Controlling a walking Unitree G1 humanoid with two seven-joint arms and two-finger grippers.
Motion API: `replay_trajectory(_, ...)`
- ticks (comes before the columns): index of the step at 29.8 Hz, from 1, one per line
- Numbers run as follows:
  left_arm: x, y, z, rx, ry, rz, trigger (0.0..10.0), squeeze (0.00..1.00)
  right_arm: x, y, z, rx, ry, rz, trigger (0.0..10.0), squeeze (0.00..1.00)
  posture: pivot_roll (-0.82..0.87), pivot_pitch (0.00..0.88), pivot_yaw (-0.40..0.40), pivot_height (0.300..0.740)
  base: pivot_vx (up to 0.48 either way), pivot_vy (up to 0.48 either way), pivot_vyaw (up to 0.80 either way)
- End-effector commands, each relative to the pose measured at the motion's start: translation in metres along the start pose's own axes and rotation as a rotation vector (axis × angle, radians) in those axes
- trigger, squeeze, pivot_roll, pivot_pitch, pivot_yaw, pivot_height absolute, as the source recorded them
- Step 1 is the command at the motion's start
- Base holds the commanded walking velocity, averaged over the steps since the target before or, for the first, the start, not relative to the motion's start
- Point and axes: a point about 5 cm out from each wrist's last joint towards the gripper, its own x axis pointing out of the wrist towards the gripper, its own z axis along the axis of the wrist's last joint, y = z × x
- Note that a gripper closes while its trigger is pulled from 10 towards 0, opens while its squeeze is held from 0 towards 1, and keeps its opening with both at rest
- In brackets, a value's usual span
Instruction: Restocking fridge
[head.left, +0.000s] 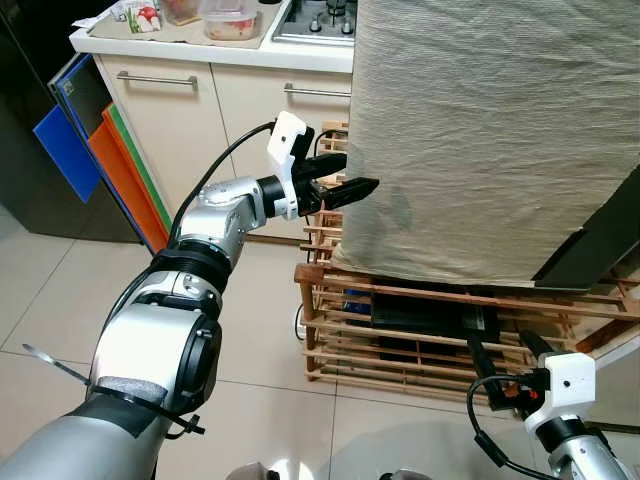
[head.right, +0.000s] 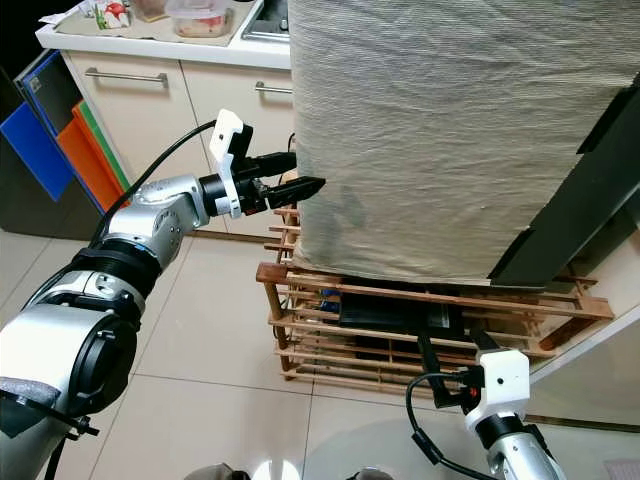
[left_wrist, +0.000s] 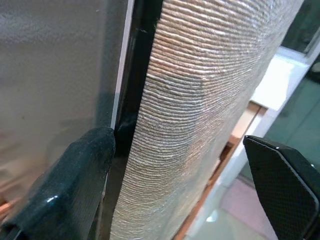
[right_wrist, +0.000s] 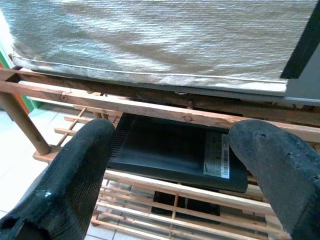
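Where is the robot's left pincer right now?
In the left eye view, the left pincer is raised at the left edge of the cloth-covered fridge, above the wooden rack, its fingers open around the cloth's edge.

I see pale floor tiles (head.left: 40, 290), cream cabinets (head.left: 175, 130) under a white counter (head.left: 200, 48), and a wooden rack (head.left: 420, 330).

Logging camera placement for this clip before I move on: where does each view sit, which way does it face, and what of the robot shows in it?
Left eye view: head camera, looking down at the cloth-covered fridge on a wooden rack; left gripper at the cloth edge, right gripper low.
Right eye view: same scene, shifted slightly.
Left wrist view: along its open fingers, straddling the cloth edge.
Right wrist view: between open fingers, facing a black box in the rack.
Shared: cloth and rack.
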Motion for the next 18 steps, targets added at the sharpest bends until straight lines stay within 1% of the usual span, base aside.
replay_trajectory(1,0.0185,-0.0179,0.0124,0.037,-0.019,-0.168,10.0,0.0,-0.002,-0.0013,0.002,-0.005,-0.001,0.0,10.0,0.0,-0.15,0.056,0.04,0.74,0.0,0.0,0.0)
replay_trajectory(3,0.0194,-0.0207,0.0116,0.034,-0.019,-0.197,10.0,0.0,-0.0023,-0.0012,0.002,-0.004,-0.001,0.0,10.0,0.0,-0.15,0.058,0.04,0.74,0.0,0.0,0.0)
replay_trajectory(12,0.0191,-0.0263,0.0116,0.028,-0.035,-0.249,10.0,0.0,-0.003,-0.0006,0.0018,-0.004,0.004,0.0,10.0,0.0,-0.15,0.06,0.039,0.74,0.0,0.0,0.0)
replay_trajectory(18,0.017,-0.0275,0.0118,0.026,-0.05,-0.243,10.0,0.0,-0.0036,-0.0005,0.0013,-0.001,0.011,-0.001,10.0,0.0,-0.15,0.062,0.037,0.74,0.0,0.0,0.0)
